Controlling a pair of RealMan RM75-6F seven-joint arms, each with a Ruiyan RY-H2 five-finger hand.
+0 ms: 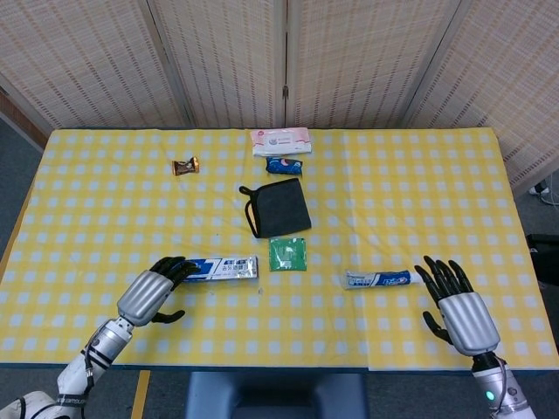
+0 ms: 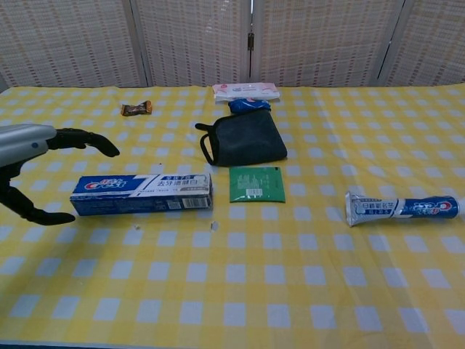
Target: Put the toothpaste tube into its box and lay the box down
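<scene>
The blue and white toothpaste box (image 1: 218,268) (image 2: 142,194) lies flat on the yellow checked tablecloth, left of centre. My left hand (image 1: 150,291) (image 2: 33,163) hovers open at the box's left end, fingers spread over it and thumb below, holding nothing. The toothpaste tube (image 1: 378,279) (image 2: 401,208) lies flat to the right, cap pointing right. My right hand (image 1: 458,308) is open with fingers spread, just right of the tube's cap and apart from it; the chest view does not show it.
A green sachet (image 1: 287,253) lies between box and tube. Behind it are a dark pouch (image 1: 277,208), a small blue packet (image 1: 286,163), a pink tissue pack (image 1: 280,140) and a wrapped candy (image 1: 185,166). The table's front edge (image 1: 262,365) runs close under both hands.
</scene>
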